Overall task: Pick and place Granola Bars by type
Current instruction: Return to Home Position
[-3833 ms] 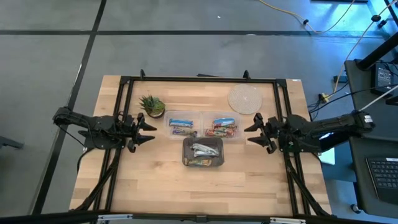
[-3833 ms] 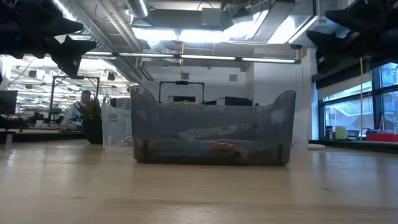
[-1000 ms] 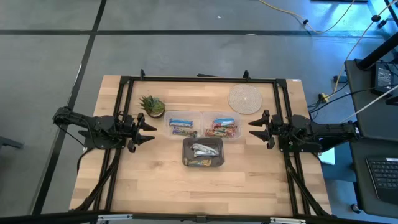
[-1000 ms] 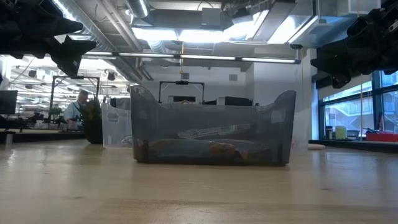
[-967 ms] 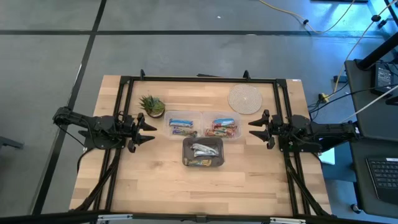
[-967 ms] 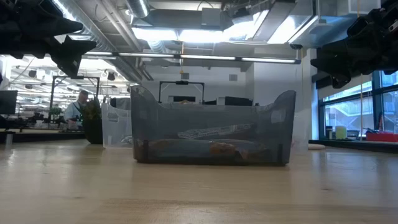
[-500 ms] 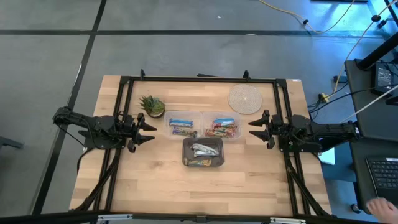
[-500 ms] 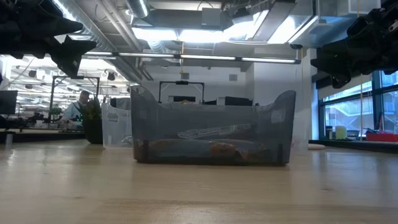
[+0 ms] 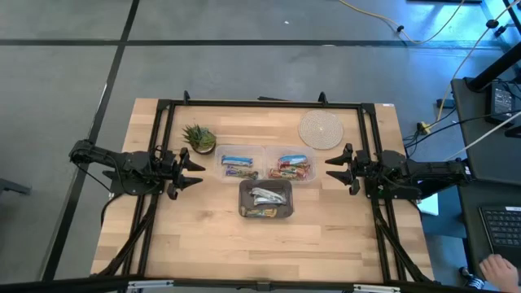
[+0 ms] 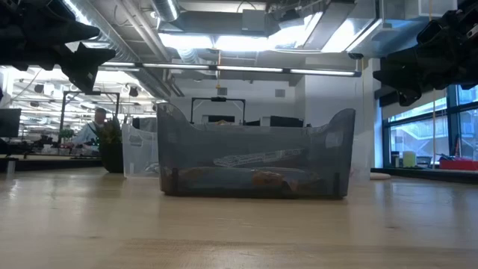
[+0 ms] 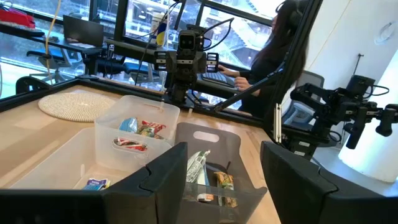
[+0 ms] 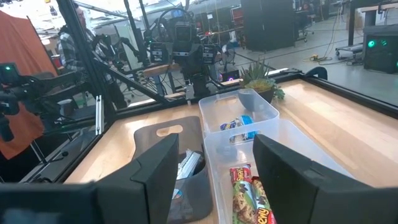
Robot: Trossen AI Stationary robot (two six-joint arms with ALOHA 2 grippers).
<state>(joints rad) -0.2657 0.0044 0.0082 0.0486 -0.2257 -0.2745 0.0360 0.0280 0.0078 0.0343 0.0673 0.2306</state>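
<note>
The granola bars lie in three bins at the table's middle. A clear bin holds blue bars. The clear bin beside it holds multicoloured bars. A grey bin nearer the near edge holds silver-white bars and an orange-brown one. My left gripper hovers open, left of the bins, above the table. My right gripper hovers open, right of the bins. Both point level toward the bins.
A small green potted plant stands toward the far left. A round woven coaster lies toward the far right. A black frame runs along the far edge and both sides. Bare wood spans the near half. A person's hand shows off-table.
My left arm and all bins have kept still; my right gripper has moved lower and toward the far edge. A person's hand has come into view beyond the table's near right corner.
</note>
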